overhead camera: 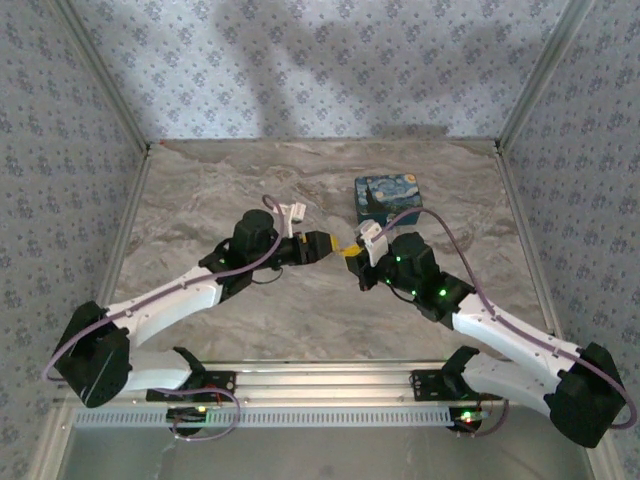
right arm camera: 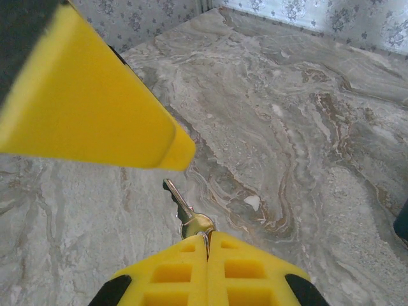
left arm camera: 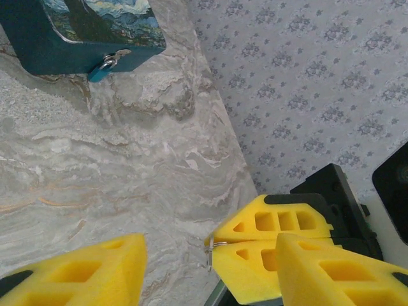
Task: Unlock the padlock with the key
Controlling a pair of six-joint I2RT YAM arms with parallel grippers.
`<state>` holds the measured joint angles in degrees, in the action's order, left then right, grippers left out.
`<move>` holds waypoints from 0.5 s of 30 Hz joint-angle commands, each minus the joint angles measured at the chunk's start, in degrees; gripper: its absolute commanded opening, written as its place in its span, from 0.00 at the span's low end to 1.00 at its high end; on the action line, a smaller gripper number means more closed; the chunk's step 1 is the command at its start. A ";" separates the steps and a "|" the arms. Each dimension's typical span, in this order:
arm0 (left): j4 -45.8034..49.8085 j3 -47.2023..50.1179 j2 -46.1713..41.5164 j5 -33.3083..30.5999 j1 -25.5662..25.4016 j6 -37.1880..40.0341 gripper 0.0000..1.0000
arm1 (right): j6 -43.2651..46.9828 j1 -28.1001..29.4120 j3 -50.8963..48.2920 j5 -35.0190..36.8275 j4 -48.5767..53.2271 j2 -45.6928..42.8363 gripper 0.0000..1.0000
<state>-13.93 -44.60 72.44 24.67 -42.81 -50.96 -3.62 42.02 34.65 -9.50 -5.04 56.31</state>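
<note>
Overhead: we log both arms reaching in from the near edge and meeting around the middle of the table (overhead camera: 200, 200), tips nearly together, just in front of the painted box (overhead camera: 388, 198).
left gripper (overhead camera: 328, 246): fingers about half open, nothing between them that they grip. From its own wrist we see one yellow pad (left arm camera: 83, 274) low on the left and the other low on the right, with the closed tips of the right gripper (left arm camera: 220, 244) sitting in the gap.
right gripper, own wrist view: pads pressed flat together, pinching the key (right arm camera: 183, 207) by its round head.
key: silver, with the blade pointing forward past the fingertips, held clear above the marble surface. From the left wrist we catch a thin glint of metal at the clamped tips.
left finger from the right wrist: a large yellow wedge at upper left, its tip just above the key's blade. We cannot tell whether they touch.
padlock (left arm camera: 101, 69): tiny, with a blue body and a silvery shackle hooked at the front face of the box. It hangs tilted at the bottom edge, and we cannot tell whether it rests on the tabletop.
box: dark teal sides and a swirl-printed top, standing right of centre toward the far side.
spacing: the padlock is well apart from the key, with open marble between them.
</note>
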 commanded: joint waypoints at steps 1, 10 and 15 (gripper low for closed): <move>-2.11 -2.51 0.30 -0.49 -0.61 0.90 0.51 | -2.18 0.37 1.44 -0.87 -2.20 0.29 0.00; -1.94 -3.13 1.59 -0.59 -1.33 0.88 0.39 | -4.37 0.32 2.17 -1.22 -3.29 1.41 0.00; -1.54 -3.16 1.67 -0.89 -1.42 1.10 0.30 | -5.15 0.20 2.16 -1.31 -3.48 1.70 0.00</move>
<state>-14.09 -46.09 73.73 24.21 -43.94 -50.48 -7.25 42.04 34.98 -9.93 -7.18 57.82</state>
